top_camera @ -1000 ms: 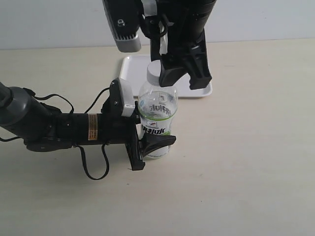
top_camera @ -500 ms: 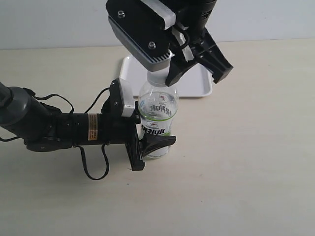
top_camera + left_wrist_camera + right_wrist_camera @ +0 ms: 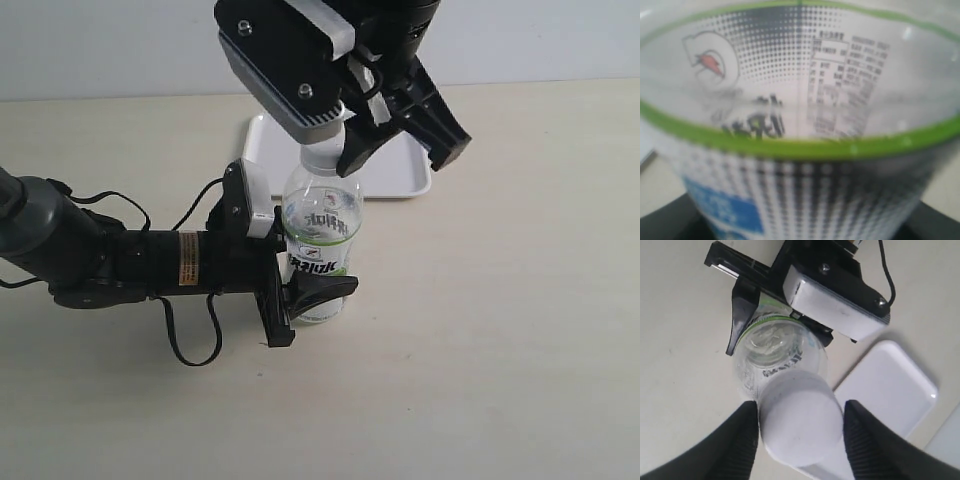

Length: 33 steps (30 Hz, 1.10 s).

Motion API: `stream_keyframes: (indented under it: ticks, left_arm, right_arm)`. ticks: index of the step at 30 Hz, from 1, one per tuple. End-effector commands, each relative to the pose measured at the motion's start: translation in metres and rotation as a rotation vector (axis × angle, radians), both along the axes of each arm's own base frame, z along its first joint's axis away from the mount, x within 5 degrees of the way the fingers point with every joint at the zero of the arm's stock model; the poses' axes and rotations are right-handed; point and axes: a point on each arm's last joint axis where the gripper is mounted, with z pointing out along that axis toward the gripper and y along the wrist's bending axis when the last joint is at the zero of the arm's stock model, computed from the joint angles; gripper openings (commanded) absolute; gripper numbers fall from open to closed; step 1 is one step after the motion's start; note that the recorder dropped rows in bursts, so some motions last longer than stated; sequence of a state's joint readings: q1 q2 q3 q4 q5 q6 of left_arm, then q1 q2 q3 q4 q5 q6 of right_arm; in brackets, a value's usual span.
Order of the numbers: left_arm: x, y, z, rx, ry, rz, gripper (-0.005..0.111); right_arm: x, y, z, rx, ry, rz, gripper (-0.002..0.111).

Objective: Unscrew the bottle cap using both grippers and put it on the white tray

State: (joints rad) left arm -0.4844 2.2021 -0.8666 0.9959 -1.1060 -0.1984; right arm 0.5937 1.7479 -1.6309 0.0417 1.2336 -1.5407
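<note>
Though swung round the bottle cap [image 3: 800,435] a second ago, barely shifts now: flanks it closely with right gripper [image 3: 800,409] jaws, grip unclear. Sits on the bottle [image 3: 320,225], clamped low between left gripper [image 3: 303,303] jaws. Probably one twist spent; white tray [image 3: 268,140] just beyond.

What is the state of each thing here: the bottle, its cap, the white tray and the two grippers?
left gripper: shut on the bottle, low on its body.
right gripper: open around the bottle cap, from above.
bottle: upright on the table, capped.
bottle cap: on the bottle's neck.
white tray: flat on the table, cap not yet on it.
</note>
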Motion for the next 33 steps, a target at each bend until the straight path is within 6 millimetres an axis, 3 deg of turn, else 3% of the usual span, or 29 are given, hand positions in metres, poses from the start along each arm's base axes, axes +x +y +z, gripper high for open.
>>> stream_keyframes:
  ticks: [1,8,12,23,33]
  left_arm:
    - [-0.0014,-0.0005,-0.0004,0.018,0.009,-0.002,0.000]
    - [-0.0018,-0.0006,-0.0005,0.020,0.008,-0.006,0.000]
    - [-0.0018,-0.0006,-0.0005,0.020,0.008,-0.006,0.000]
    - [-0.0018,-0.0006,-0.0005,0.020,0.008,-0.006,0.000]
    - [-0.0018,-0.0006,-0.0005,0.020,0.008,-0.006,0.000]
  right_arm:
    - [-0.0016,0.0021,0.0020,0.082,0.049,-0.200,0.068]
    - [-0.0014,0.0017,0.0019,0.235,0.196,-0.862,0.065]
    - [-0.0013,0.0015,0.0019,0.274,0.233,-1.033,0.065]
    - [-0.0013,0.0015,0.0019,0.337,0.294,-1.301,0.063]
    - [-0.0013,0.0015,0.0019,0.343,0.300,-1.327,0.058]
